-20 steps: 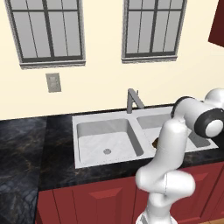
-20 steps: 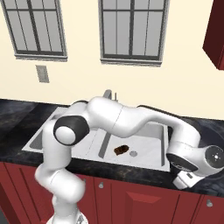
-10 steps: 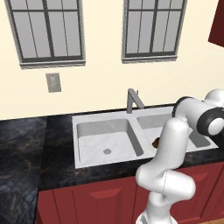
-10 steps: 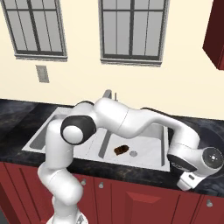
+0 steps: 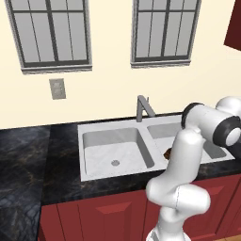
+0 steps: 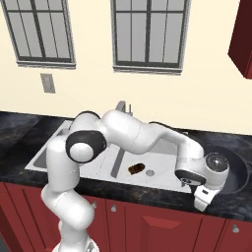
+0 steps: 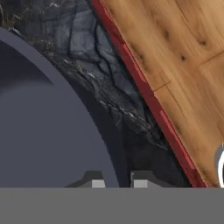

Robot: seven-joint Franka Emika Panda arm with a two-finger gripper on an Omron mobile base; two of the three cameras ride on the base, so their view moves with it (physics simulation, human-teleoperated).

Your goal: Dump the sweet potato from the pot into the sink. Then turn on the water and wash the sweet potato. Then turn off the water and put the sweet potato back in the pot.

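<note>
While the sweet potato (image 6: 136, 168) lies in the right basin of the sink (image 6: 162, 178), just beside the drain, the gripper (image 7: 117, 183) sits low at the counter's front edge, its tips straddling the rim of the pot (image 7: 39, 127). Clamped or just close? I cannot tell. The pot rests on the counter right of the sink, so the potato lies to the hand's left, its long axis running roughly left-right.
</note>
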